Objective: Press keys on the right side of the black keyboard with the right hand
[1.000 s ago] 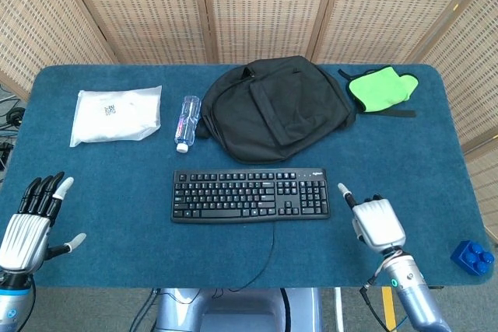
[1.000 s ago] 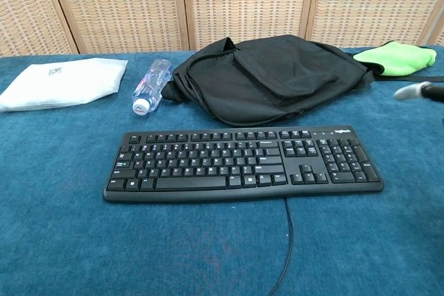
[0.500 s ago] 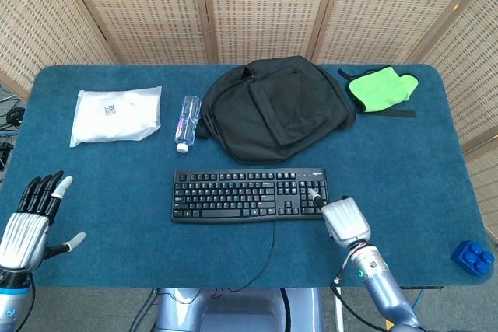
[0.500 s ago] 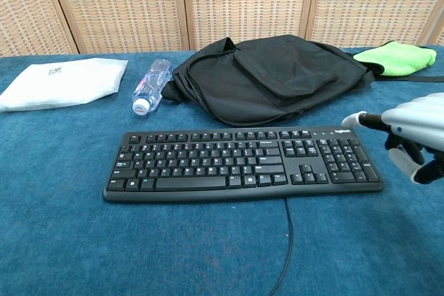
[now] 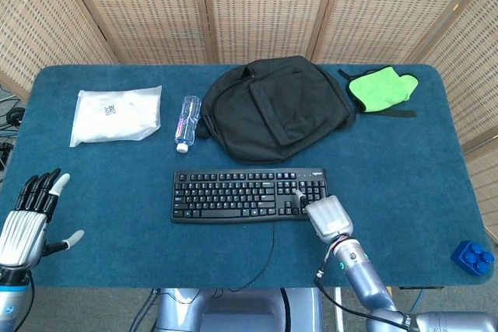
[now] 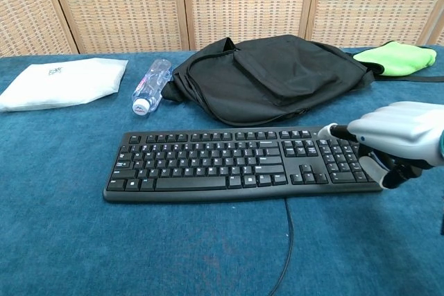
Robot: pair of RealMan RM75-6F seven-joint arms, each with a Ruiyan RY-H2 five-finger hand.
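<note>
Two hands show: the right hand (image 5: 327,216), fingers curled with one extended, is over the black keyboard's (image 5: 233,194) 3 o'clock end mid-desk (image 5: 420,161); the left hand (image 5: 27,223) hovers spread, released, at 8 o'clock.

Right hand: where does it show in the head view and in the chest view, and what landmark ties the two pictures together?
Head view: the right hand sits low and right of centre, over the right end of the black keyboard.
Chest view: the right hand enters from the right edge, one finger stretched out above the keyboard's right-hand keys.
Shared landmark: the black backpack directly behind the keyboard.
</note>
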